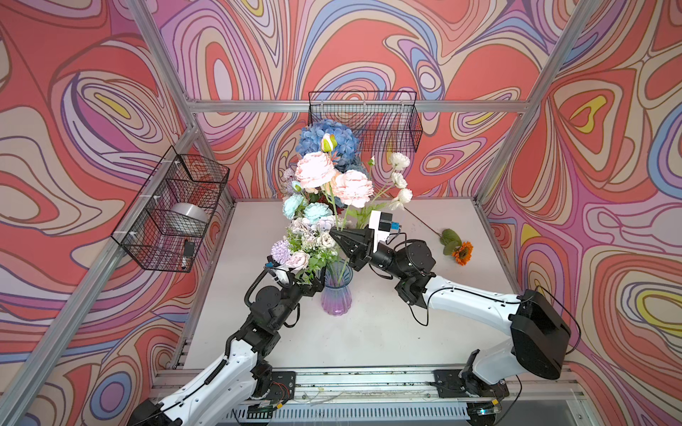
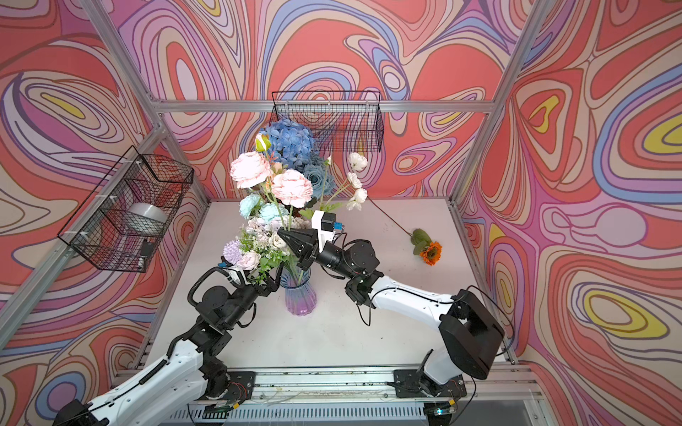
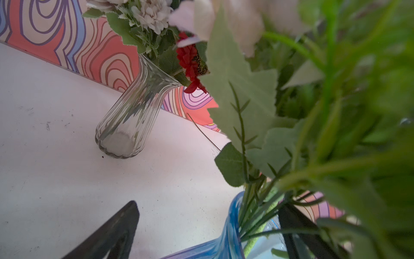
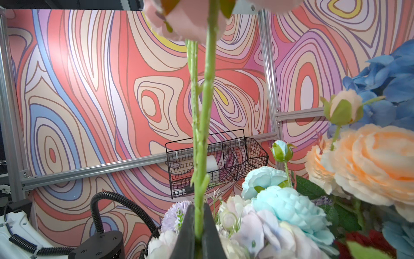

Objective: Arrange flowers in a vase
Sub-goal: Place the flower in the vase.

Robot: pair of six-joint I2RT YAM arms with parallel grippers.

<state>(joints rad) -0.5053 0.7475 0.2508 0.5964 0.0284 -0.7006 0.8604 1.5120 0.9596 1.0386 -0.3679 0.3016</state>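
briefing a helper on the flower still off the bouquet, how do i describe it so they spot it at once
Find the white table with the blue-and-purple vase of flowers near its middle. Toward the table's right edge, an orange sunflower lies flat on its long thin stem. It is the only bloom lying on the table, not standing upright in a bunch.

The scene is lit brightly and evenly; shadows are faint. Flower leaves (image 3: 349,139) nearest the lens are blurred in the left wrist view.

no text, label or number can be read anywhere; a tiny dark mark on the white camera mount (image 2: 318,225) is illegible.
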